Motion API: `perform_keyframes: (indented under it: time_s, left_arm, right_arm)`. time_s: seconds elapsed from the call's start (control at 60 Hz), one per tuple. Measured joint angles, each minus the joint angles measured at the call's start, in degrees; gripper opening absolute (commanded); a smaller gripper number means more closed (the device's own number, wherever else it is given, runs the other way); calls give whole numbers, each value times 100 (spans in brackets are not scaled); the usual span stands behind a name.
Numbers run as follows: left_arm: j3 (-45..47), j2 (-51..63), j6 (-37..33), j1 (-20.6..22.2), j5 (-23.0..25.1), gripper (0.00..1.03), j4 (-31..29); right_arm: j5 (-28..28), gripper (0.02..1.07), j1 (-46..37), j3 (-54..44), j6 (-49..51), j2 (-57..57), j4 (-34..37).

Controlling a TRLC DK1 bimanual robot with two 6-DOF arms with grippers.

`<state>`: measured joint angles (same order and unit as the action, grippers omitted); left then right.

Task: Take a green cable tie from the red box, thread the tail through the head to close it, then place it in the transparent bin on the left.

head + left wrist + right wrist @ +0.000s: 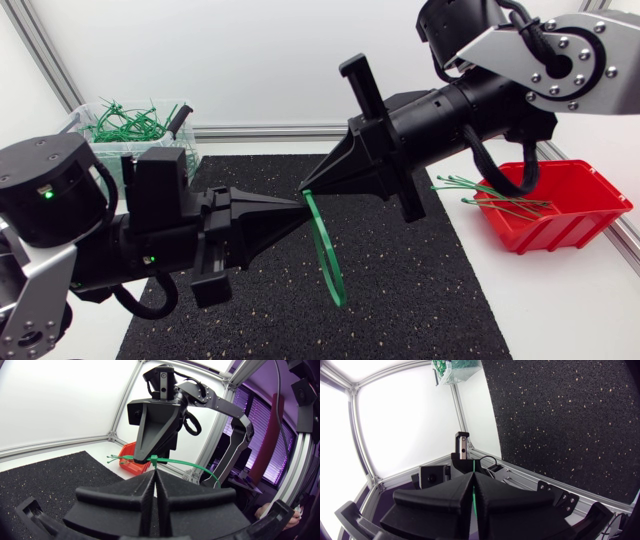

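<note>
Loop held between both claws above the mat: threading in hand

Closure is the step I judge to be under way. The green cable tie (325, 250) is off the tabletop (560, 310), held in the air over the middle of the black mat (420, 290). It curves into a loop that hangs toward 5 o'clock from the point where the two claw tips meet.

The left claw (290, 207) comes in from 9 o'clock with its fingers pressed together, and in its own wrist view the tie runs out from its tip, so it appears clamped on the strap. The right claw (312, 188) comes down from 1 o'clock, and its wrist view shows the fingers closed with a green strip caught in the seam between them, so it is clamped on the tie too.

Whether the tail has passed through the head I cannot tell, since the tips hide the joint.

The red box (560, 235) sits at 3 o'clock with more ties sticking out over its rim. The transparent bin (75, 120) is at 10 o'clock, well apart from the loop, with a heap of green ties inside.

The next move calls for a short, straight pull to seat the tail. Then one claw lets go, likely the right, so the left can carry the loop to the bin
</note>
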<state>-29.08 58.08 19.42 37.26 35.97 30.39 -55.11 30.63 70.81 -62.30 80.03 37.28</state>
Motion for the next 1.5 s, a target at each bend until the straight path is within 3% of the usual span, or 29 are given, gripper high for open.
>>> perform_keyframes:
  time_s: [0.233,0.467,0.5,0.583,0.633,0.7,0.717,0.767,0.867,1.0,1.117,1.217,1.317,1.5]
  left_arm:
    - [-33,-402,2,304,-389,4,-575]
    - [-55,-463,2,350,-369,4,-699]
    - [-63,-428,0,273,-313,4,-691]
    - [-149,-286,2,-33,-72,4,-723]
    - [-245,-229,0,-267,103,4,-876]
    - [-334,-170,-20,-538,129,4,-1130]
    - [-365,-164,-44,-621,109,4,-1244]
    - [-503,-164,-225,-892,11,4,-1766]
    - [-702,-160,-614,-1316,-114,4,-2361]
    - [-1108,-96,-1235,-2330,-306,4,-3064]
    - [-1563,59,-1698,-3104,-487,4,-3254]
    - [-2039,389,-1996,-3792,-636,4,-3272]
    - [-2573,870,-2107,-4424,-702,4,-3185]
    - [-3731,1884,-2120,-5302,-1043,4,-2914]
  right_arm:
    - [-42,8,-4,-7,17,116,-2]
    - [-4,8,15,-24,85,186,-22]
    - [50,19,17,-35,87,155,-26]
    - [39,62,4,-28,170,61,37]
    - [55,68,-9,57,393,48,374]
    - [424,80,-76,203,841,55,848]
    - [570,87,-81,227,960,59,986]
    - [1099,94,-127,361,1453,184,1545]
    - [2223,95,-140,415,2124,485,1939]
    - [3759,101,-273,413,2756,647,2009]
    - [4774,102,-466,415,3119,645,2037]
    - [5617,102,-614,411,3410,645,1867]
    - [6085,102,-772,398,3668,605,1585]
    - [7073,102,-977,-79,4325,87,466]
